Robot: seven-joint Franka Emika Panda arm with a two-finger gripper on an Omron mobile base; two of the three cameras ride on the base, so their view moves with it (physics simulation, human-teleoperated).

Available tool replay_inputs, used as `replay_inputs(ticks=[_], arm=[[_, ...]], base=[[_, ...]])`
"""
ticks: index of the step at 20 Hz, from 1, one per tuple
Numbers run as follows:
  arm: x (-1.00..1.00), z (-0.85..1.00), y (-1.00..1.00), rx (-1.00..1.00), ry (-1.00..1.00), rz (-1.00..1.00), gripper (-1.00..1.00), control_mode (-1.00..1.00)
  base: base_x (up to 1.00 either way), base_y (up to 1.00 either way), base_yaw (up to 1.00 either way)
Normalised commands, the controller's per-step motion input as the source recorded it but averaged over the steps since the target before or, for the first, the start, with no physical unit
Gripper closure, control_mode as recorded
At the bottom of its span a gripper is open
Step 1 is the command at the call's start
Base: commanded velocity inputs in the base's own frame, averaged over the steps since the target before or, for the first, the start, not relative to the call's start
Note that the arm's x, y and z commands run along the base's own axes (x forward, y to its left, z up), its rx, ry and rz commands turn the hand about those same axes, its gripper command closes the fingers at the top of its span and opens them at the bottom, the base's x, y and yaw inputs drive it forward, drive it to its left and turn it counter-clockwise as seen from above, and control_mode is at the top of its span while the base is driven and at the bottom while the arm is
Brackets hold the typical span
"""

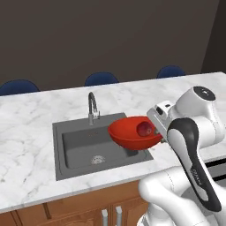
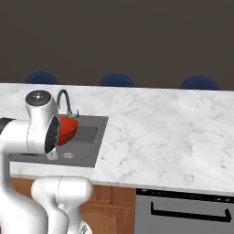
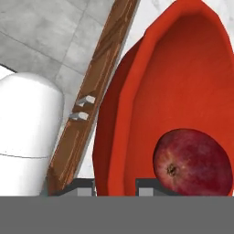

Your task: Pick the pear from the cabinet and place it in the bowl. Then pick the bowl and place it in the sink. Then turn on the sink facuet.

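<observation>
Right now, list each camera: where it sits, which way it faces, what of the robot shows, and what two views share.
Left base view: behind the arm's left, looking forward and down at the sink and tap; the arm rises lower right, holding the bowl with the pear over the basin.
Right base view: behind its right, facing the counter; the arm fills the lower left.
Hand view: on the hand, looking along the tool shut on the bowl's rim.
Both base views share sink, tap and bowl.

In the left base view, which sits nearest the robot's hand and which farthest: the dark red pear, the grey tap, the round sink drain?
1. Dark red pear, in the glossy red bowl held by the hand.
2. Grey gooseneck tap, behind the basin.
3. Round drain, on the basin floor; close to the tap's rank.
</observation>
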Motion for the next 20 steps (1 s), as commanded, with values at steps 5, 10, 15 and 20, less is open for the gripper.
replay_inputs(ticks=[5, 10, 15, 20], arm=[[0.79, -0.40, 0.00, 0.00, 0.01, 0.32, 1.00, -1.00], [0.57, -0.50, 0.03, 0.00, -0.01, 0.24, 1.00, -1.00], [0.05, -0.31, 0.17, 0.01, 0.05, 0.17, 1.00, -1.00], [0.47, -0.58, 0.00, 0.00, -0.03, 0.28, 1.00, -1.00]], base=[[0.00, 0.00, 0.00], [0.00, 0.00, 0.00], [0.00, 0.00, 0.00], [0.00, 0.00, 0.00]])
